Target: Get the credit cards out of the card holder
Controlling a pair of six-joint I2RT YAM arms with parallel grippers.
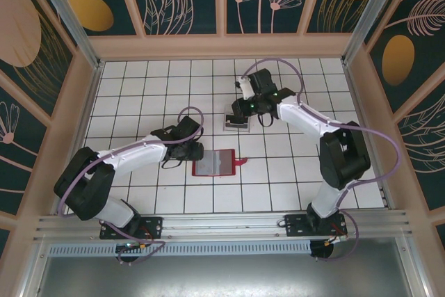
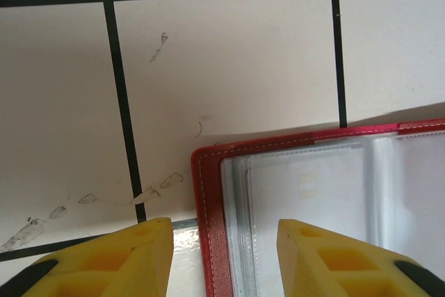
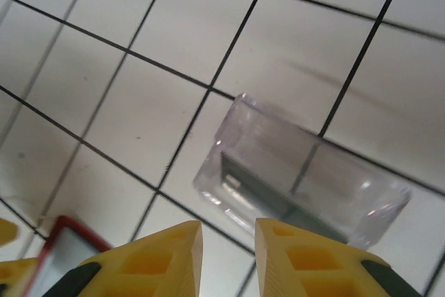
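An open red leather-like card holder [image 1: 214,163] with pale stitching lies flat, low in the middle of the top view. Its little snap tab [image 1: 240,163] points right across the glossy white tiled tabletop [image 1: 139,95] with black grid lines. Inside it are clear, shiny plastic sleeves [image 2: 334,199]; I cannot tell whether cards sit in them. The left tool [image 2: 224,259] has blocky yellow fingers spread wide over the holder's left corner and holds nothing. Higher in that view, near the holder, stands a clear rectangular plastic box [image 3: 299,179] with a thin dark card [image 3: 261,196] inside. The right tool [image 3: 228,255] hovers over it, fingers narrowly apart and empty.
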